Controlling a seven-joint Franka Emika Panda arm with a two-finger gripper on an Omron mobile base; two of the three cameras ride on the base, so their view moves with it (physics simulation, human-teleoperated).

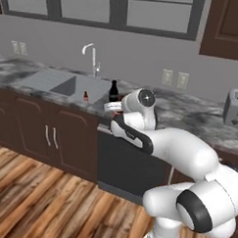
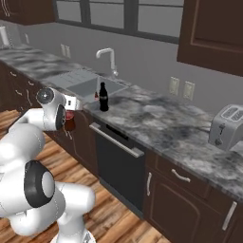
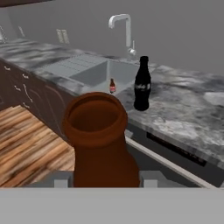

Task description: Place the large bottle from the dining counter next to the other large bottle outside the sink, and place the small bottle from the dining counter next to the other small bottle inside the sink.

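My gripper (image 3: 105,177) is shut on the large bottle (image 3: 98,140), whose dark brown body stands close in front of the hand camera. Gripper (image 1: 113,108) and bottle hang in front of the counter's edge, short of the sink (image 3: 94,72). From the right base, the gripper (image 2: 70,116) shows the bottle's dark red patch (image 2: 70,122) below it. The other large bottle (image 1: 113,91) (image 2: 103,97) (image 3: 142,83) stands upright on the marbled counter just right of the basin. The other small bottle (image 1: 85,95) (image 3: 112,85), dark with a red band, stands inside the sink near its right wall.
A tall chrome faucet (image 1: 92,58) (image 2: 110,59) rises behind the sink (image 1: 63,84) (image 2: 85,85). A toaster (image 1: 235,107) (image 2: 228,127) sits far right on the counter. A dark dishwasher front (image 1: 124,160) (image 2: 116,156) lies below the counter, with wood floor in front.
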